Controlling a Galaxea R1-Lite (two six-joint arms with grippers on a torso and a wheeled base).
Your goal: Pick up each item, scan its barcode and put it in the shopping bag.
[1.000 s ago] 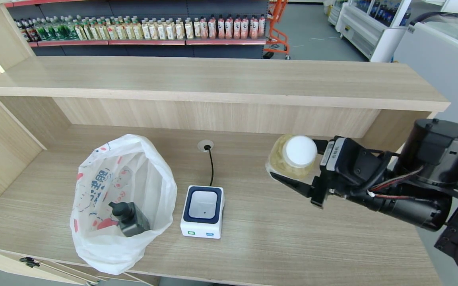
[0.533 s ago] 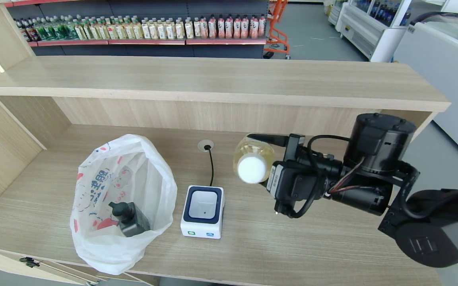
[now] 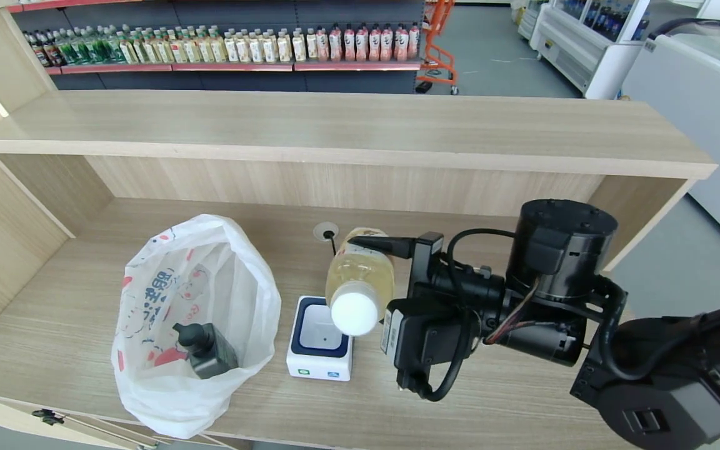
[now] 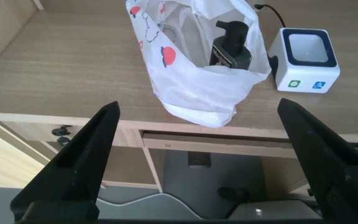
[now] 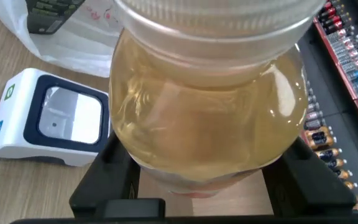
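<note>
wood counter point(image 3: 335, 125) | drink shelves point(image 3: 229, 47) behind | freezers point(image 3: 585, 37) right | grey floor point(image 3: 497, 62)

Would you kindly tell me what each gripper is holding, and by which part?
The right gripper clamps the clear bottle of yellowish liquid across its wide body, behind the white cap. The left gripper is open and empty.

Looks like a small shop, seen from the checkout side. Beyond the table point(image 3: 41, 325), across an aisle, a long shelf point(image 3: 229, 65) packed with rows of drink bottles point(image 3: 335, 44). Past the table's far right corner, an orange metal frame point(image 3: 436, 44) and white glass-topped freezer chests point(image 3: 575, 44). On the table itself, a barcode scanner point(image 3: 316, 362) wired through a hole in the top, and just beside it a printed plastic shopping bag point(image 3: 160, 394) standing open.
</note>
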